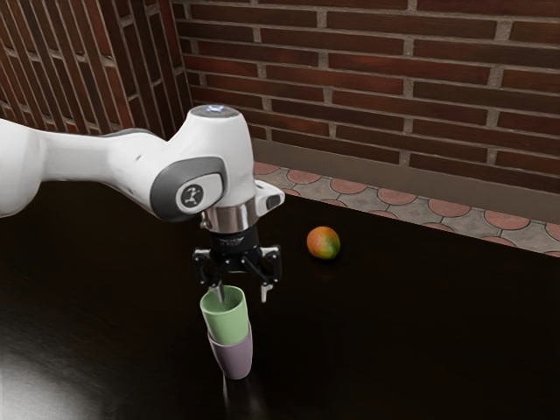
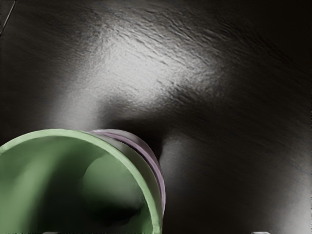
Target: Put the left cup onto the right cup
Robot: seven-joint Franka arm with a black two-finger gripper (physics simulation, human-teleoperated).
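A green cup (image 1: 224,314) stands nested in a mauve cup (image 1: 233,355) on the dark table, tilted slightly toward the exterior view's left. My gripper (image 1: 239,291) hangs just above the green cup's rim. Its fingers are spread wide and it is open, holding nothing. One fingertip is over the cup's mouth, the other is off to the exterior view's right of the cup. In the wrist view the green cup (image 2: 73,185) is close under my hand, and the mauve cup's rim (image 2: 155,168) shows just outside it.
An orange-and-green round fruit (image 1: 324,242) lies on the table (image 1: 420,332) beyond the cups, toward the exterior view's right. The table's far edge meets a tiled floor (image 1: 437,210) in front of a brick wall.
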